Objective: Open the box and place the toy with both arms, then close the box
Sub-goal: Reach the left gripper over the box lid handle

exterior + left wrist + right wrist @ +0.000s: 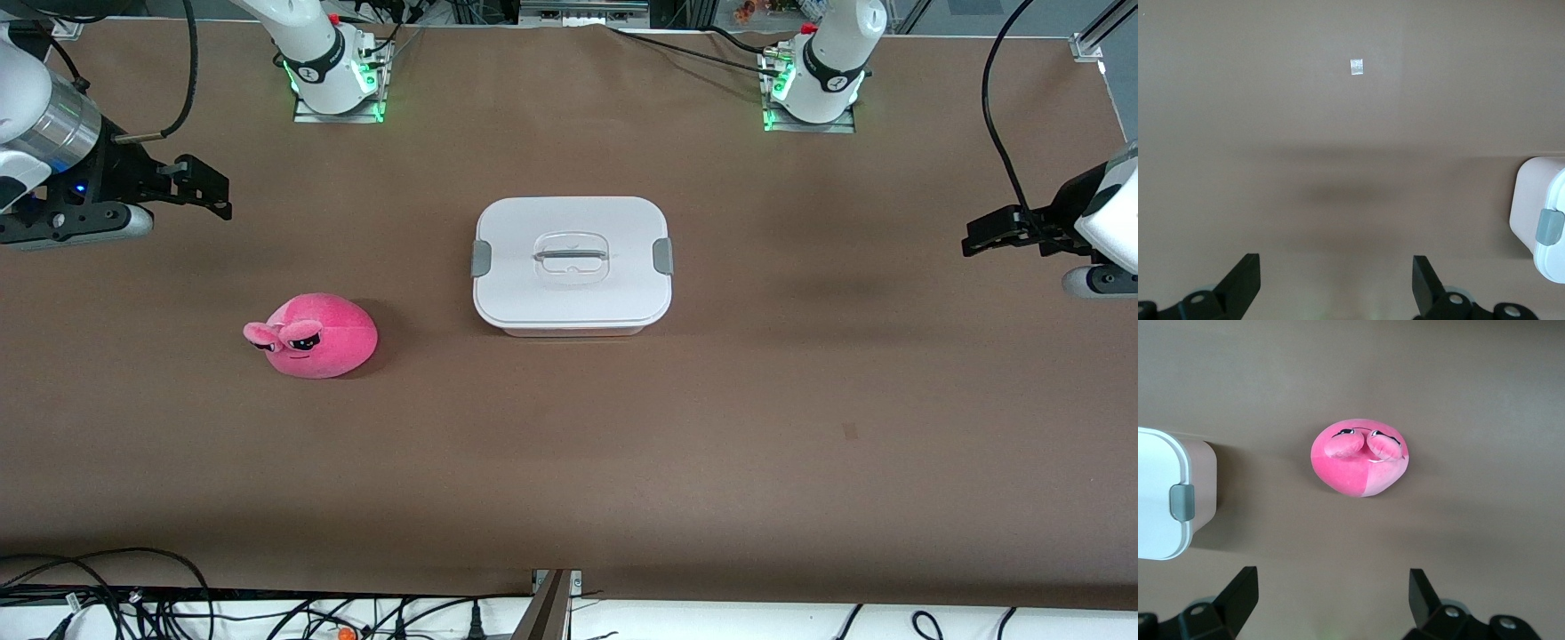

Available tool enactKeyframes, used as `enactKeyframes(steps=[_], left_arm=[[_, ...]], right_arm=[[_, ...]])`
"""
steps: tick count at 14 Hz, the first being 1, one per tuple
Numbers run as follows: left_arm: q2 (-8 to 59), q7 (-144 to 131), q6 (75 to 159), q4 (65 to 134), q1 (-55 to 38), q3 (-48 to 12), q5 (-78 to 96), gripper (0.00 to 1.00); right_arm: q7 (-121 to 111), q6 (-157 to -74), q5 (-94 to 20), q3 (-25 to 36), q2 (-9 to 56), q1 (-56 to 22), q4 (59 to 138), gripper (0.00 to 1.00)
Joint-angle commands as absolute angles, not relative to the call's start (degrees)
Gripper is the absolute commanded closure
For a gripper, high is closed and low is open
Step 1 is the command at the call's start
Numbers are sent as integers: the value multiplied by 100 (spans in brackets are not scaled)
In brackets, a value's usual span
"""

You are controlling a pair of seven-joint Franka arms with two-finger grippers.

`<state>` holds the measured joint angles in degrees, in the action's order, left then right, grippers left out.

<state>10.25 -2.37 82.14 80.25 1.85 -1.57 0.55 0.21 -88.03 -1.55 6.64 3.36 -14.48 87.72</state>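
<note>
The box (572, 265) sits closed near the middle of the table (711, 427), its white lid (572, 258) on and both grey clips (481, 258) at the ends. The toy (313, 336) lies on the table toward the right arm's end, a little nearer the front camera than the box and well apart from it. The right gripper (213, 188) hangs over bare table at its own end — fingers spread wide, holding nothing, the toy clear of them. The left gripper (978, 233) hangs likewise at its end — wide open, empty, with the box well apart.
</note>
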Motion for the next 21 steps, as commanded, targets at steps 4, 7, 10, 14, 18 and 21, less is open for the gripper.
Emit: enactKeyframes(steps=[4,7,10,14,18,21], left_arm=[[1090,-272,8147,7770,132,-193,123,0],[1168,-264,8130,7778,-139,-360,158,0],[1248,-272,8130,7770,-534,-413,237,0],[1406,-307,8165,7778,-1316,-404,194,0],[1827,-246,8191,7761,-2133,-422,290,0],[2012,-246,8770,7752,-2767,-422,299,0]], right_arm=[[-44,-8789,-158,659,281,-1424,8807,0],[-44,-8789,-158,659,281,-1424,8807,0],[-79,-8789,-158,668,281,-1415,8807,0],[-79,-8798,-158,668,281,-1415,8824,0],[-79,-8815,-158,668,290,-1415,8824,0],[-79,-8815,-158,668,290,-1415,8824,0]])
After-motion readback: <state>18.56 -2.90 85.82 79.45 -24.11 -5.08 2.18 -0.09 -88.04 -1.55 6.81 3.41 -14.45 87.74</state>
